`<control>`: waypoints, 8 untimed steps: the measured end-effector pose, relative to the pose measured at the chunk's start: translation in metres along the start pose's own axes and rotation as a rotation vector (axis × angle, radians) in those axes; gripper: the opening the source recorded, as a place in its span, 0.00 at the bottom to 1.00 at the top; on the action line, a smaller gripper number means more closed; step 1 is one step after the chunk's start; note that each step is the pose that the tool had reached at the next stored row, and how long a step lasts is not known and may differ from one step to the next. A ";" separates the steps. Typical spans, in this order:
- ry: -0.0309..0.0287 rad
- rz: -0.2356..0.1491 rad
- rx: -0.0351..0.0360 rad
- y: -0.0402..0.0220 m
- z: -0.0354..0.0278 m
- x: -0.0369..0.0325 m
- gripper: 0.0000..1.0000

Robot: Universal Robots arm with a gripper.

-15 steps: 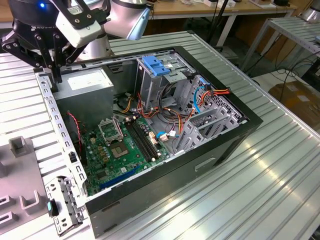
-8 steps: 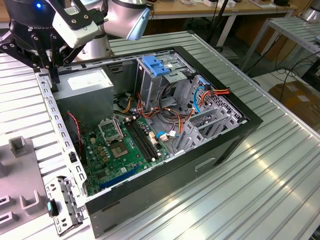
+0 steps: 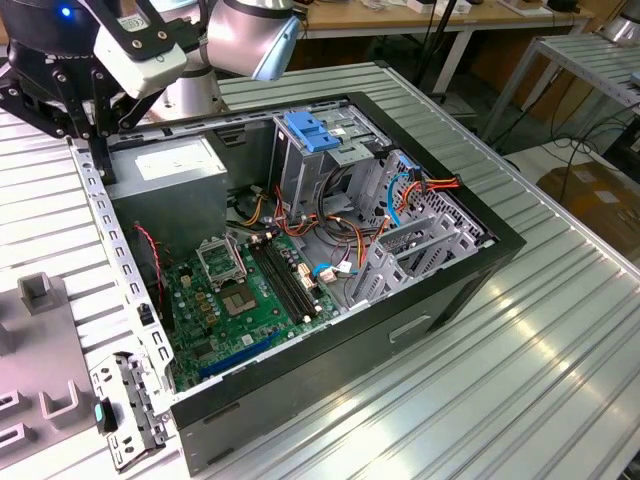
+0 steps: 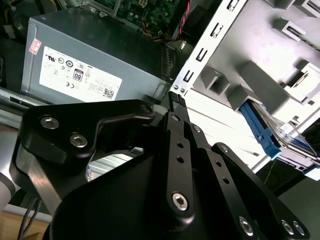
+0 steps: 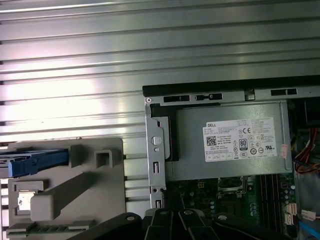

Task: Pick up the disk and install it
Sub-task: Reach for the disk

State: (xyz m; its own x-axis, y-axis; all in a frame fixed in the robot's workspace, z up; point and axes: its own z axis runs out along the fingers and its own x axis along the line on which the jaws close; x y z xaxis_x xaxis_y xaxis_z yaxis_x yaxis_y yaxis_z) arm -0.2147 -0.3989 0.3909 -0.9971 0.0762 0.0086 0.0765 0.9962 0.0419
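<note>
Blue-railed, the disk [image 4: 260, 131] lies unpicked in its grey holder [image 4: 260, 85] while the gripper [image 4: 175, 102] hovers, jaws closed and empty, so grasping needs them opened over it.

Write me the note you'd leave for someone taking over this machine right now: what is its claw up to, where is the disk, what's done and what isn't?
Gripper: not holding the disk; it hangs by the metal edge of the open computer case, beside the power supply.
Disk: sits in the grey holder outside the case, blue rail showing.
Done: nothing shows as done.
Left: picking up the disk and installing it.
</note>
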 end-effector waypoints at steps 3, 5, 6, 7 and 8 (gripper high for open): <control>0.0015 0.000 0.0002 -0.0001 0.0001 0.0016 0.11; 0.0024 0.000 0.0002 -0.0002 0.0002 0.0026 0.11; 0.0029 0.000 0.0002 -0.0003 0.0002 0.0033 0.11; 0.0034 0.000 0.0002 -0.0003 0.0003 0.0039 0.11; 0.0041 0.000 0.0004 -0.0004 0.0003 0.0046 0.11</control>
State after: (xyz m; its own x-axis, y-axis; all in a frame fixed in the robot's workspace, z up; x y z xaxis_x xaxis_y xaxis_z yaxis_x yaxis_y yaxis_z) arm -0.2193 -0.3989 0.3906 -0.9970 0.0762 0.0127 0.0767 0.9962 0.0415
